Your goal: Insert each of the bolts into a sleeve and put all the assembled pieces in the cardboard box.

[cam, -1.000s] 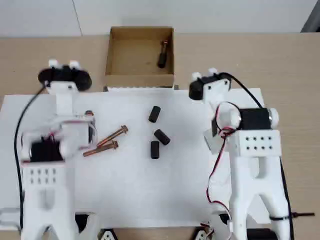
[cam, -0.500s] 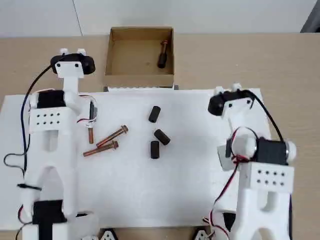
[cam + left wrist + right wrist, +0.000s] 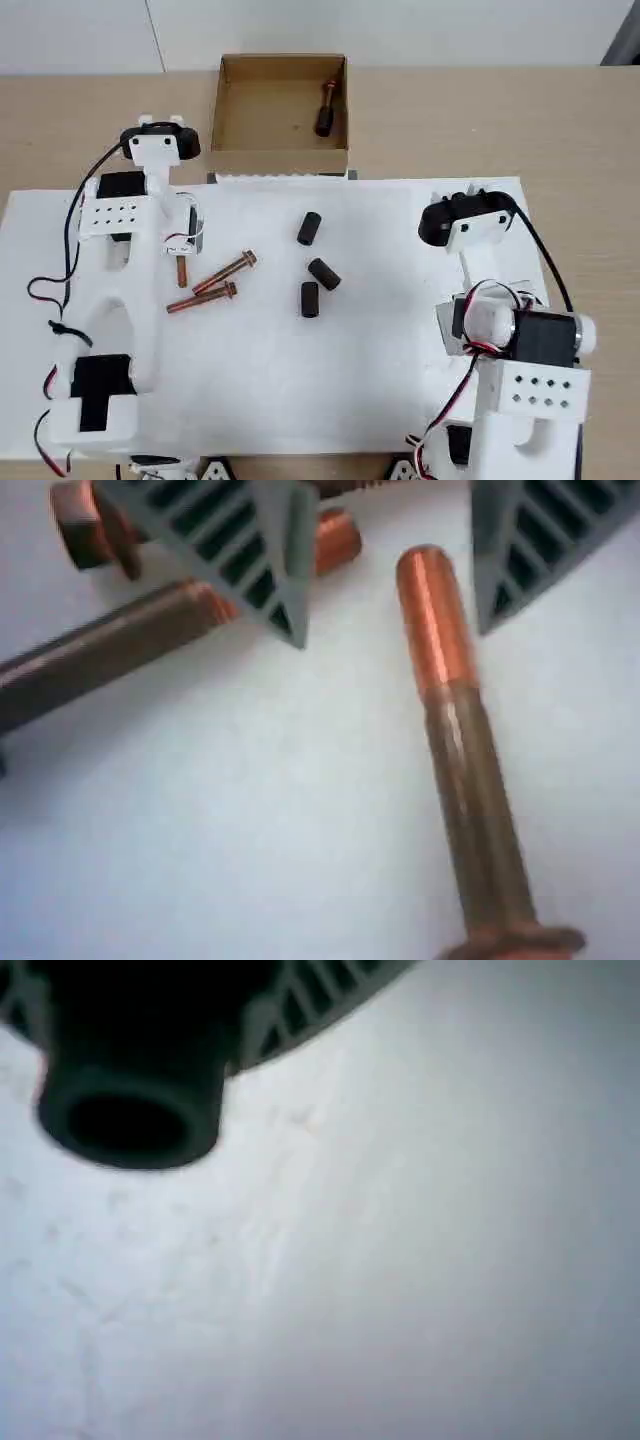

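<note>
Three copper bolts lie on the white sheet at the left: one bolt (image 3: 182, 270) (image 3: 455, 730) and two more (image 3: 225, 272) (image 3: 200, 298) beside it. My left gripper (image 3: 188, 232) (image 3: 392, 630) hangs open just above the first bolt, whose tip lies between the fingers. Three black sleeves (image 3: 309, 228) (image 3: 323, 273) (image 3: 309, 299) lie mid-sheet. The cardboard box (image 3: 232, 110) at the back holds one assembled bolt and sleeve (image 3: 326, 108). My right gripper (image 3: 448, 325) is low at the right, shut on a black sleeve (image 3: 130, 1110) with its open end showing.
The white sheet (image 3: 330, 390) covers most of the wooden table, and the box sits just behind its back edge. Cables trail from both arms. The two other bolts (image 3: 100, 670) (image 3: 90, 525) lie close beside my left fingers.
My left arm has stretched out toward the back, and its gripper now sits over the nearest bolt. My right arm has drawn back toward the front right.
</note>
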Robot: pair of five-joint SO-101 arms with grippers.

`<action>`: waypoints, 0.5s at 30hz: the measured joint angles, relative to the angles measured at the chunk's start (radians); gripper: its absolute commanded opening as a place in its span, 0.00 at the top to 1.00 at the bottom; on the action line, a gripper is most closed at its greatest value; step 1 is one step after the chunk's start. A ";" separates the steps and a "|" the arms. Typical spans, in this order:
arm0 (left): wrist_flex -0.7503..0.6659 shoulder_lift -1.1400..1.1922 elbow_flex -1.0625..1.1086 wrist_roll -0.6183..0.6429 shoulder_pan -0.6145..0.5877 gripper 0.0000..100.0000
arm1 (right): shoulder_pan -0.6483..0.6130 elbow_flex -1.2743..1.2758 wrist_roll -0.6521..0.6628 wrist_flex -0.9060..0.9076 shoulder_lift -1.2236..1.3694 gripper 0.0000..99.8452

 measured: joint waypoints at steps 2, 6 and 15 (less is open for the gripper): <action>-0.015 0.014 -0.005 0.000 -0.014 0.89 | 0.000 0.000 0.000 0.000 0.000 1.00; -0.021 0.066 -0.055 0.006 -0.055 0.89 | 0.000 0.000 0.000 0.000 0.000 1.00; -0.021 0.161 -0.141 0.003 -0.092 0.89 | 0.000 0.000 0.000 0.000 0.000 1.00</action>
